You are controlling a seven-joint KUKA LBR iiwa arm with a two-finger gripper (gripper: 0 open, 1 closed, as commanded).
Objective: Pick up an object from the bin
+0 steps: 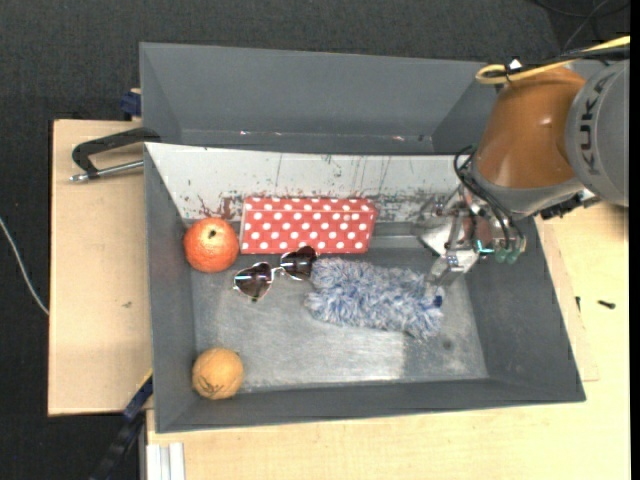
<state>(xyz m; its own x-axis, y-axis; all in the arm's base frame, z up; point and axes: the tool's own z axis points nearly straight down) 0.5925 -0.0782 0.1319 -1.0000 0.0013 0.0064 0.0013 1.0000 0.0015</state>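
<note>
My gripper [452, 259] hangs low at the right side of the bin, just above the right end of a fluffy blue-and-white cloth [370, 298]. Nothing shows between its fingers. The cloth lies across the middle of the bin floor. Behind it, against the back wall, lies a red box with white dots [308, 225]. A pair of heart-shaped sunglasses [274, 272] rests to the left of the cloth.
A red-orange apple [211, 245] sits at the left wall beside the dotted box. An orange [218, 372] lies in the front left corner. The arm with its orange cover reaches in from the upper right.
</note>
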